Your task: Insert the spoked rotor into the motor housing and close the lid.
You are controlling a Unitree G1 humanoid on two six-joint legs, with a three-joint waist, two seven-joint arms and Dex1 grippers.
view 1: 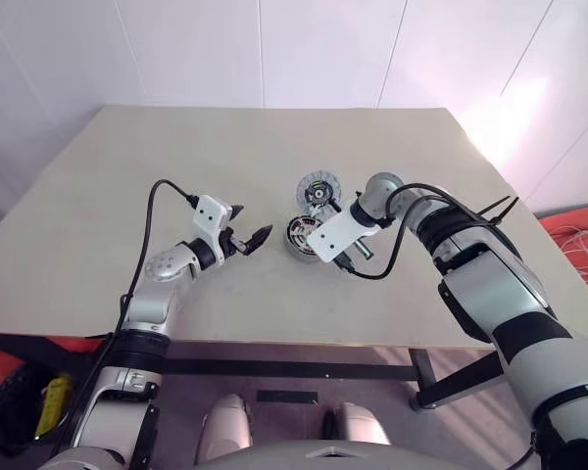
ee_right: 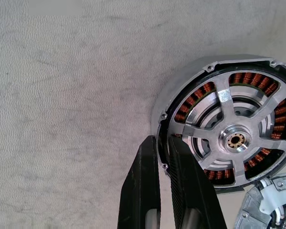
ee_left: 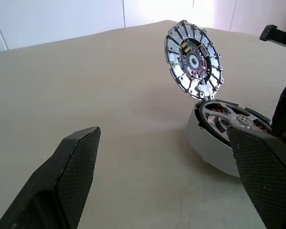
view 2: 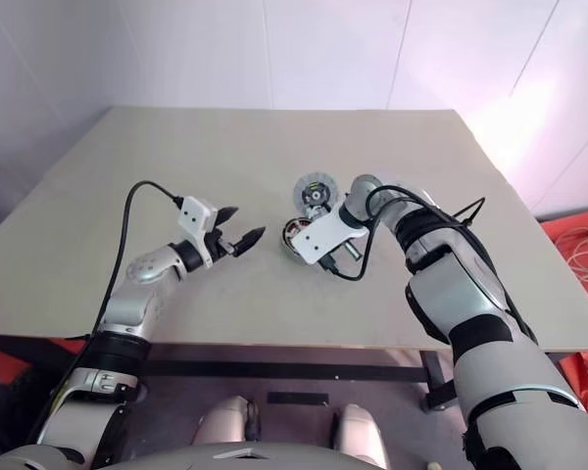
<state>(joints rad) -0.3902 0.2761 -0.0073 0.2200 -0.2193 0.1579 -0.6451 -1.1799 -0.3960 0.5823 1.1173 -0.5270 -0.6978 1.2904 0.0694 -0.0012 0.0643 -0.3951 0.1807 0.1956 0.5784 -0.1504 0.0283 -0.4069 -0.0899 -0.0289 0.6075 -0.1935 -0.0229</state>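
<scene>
Spoked rotor (ee_right: 233, 138) seated in motor housing (ee_right: 181, 83); right fingers (ee_right: 155, 183) clenched on its rim (lid (ee_left: 194, 61) upright); left fingers (ee_left: 81, 162) released.

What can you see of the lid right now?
The lid is a round disc, standing tilted up on edge at the far side of the housing, its lower edge meeting the housing's rim. The face shown has a ring of pale segments around a dark central hub; it looks metallic. It is not closed over the rotor, which already sits in the housing. No tool touches it.
</scene>
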